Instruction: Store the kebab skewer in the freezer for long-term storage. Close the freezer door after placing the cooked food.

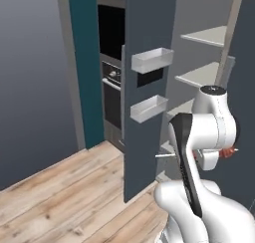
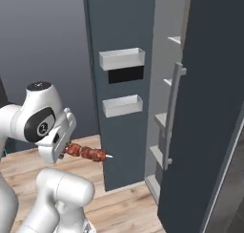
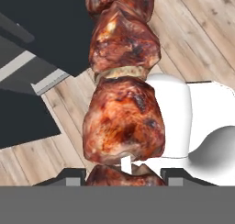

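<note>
Because the kebab skewer [image 2: 87, 153] looks light, stiff and thin, the gripper [image 2: 64, 149], clamped near the middle, should keep it level.

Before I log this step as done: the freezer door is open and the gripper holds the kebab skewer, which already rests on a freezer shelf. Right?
Not quite. The freezer door is open and the gripper holds the kebab skewer, but the right base view shows the skewer in the air outside the freezer, not on a shelf.

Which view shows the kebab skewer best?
The right base view: the meaty half of the kebab skewer juts sideways from the gripper. The hand view shows its chunks close up; the left base view shows just its two ends past the arm.
</note>
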### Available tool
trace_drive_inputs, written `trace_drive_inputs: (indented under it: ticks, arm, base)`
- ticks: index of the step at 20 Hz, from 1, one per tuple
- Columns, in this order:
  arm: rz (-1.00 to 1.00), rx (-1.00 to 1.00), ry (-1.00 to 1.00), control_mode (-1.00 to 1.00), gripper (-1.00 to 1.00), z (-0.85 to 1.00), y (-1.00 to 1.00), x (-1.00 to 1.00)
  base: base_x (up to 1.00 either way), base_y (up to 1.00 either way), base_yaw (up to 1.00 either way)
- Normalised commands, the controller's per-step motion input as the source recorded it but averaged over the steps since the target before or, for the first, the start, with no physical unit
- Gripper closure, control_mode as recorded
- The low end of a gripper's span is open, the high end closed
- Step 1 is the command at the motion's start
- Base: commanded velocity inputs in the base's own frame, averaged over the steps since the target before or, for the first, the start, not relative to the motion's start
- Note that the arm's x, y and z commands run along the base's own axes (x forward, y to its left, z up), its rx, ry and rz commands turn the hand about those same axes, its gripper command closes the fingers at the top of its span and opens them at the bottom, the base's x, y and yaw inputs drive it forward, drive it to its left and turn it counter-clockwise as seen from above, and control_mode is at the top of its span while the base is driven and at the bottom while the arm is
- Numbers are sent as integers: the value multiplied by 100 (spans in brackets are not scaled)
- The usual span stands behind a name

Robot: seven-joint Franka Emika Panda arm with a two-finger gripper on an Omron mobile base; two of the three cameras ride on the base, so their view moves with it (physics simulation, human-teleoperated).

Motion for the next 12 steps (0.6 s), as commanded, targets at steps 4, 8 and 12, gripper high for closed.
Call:
trace_drive_inputs:
  ticks: [4, 8, 12]
  arm:
    - [0, 0, 0, 100, 100, 0, 0, 0]
    - [0, 0, 0, 100, 100, 0, 0, 0]
    - [0, 0, 0, 100, 100, 0, 0, 0]
  base:
    - [46, -1, -57]
    - [57, 2, -51]
    - [41, 11, -27]
